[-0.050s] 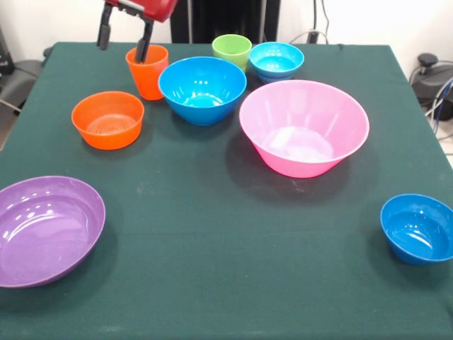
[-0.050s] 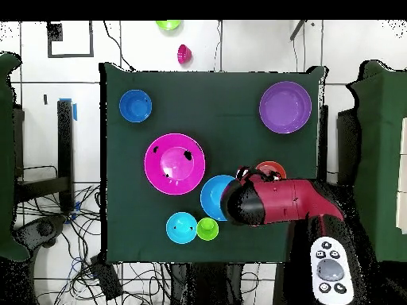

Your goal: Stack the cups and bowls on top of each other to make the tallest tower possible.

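End effector point(image 1: 124, 40) spread in midair near orange bowl.

Glossy red arm point(image 2: 286, 200) with black end effector point(image 1: 124, 37).

The front view looks from across the green table point(image 1: 212, 283), close and angled down, so the cloth fills nearly the whole picture. The overhead view looks straight down from high above, taking in the whole table point(image 2: 230, 103) plus surrounding floor. The 2 views share the tabletop, turned half round against each other.
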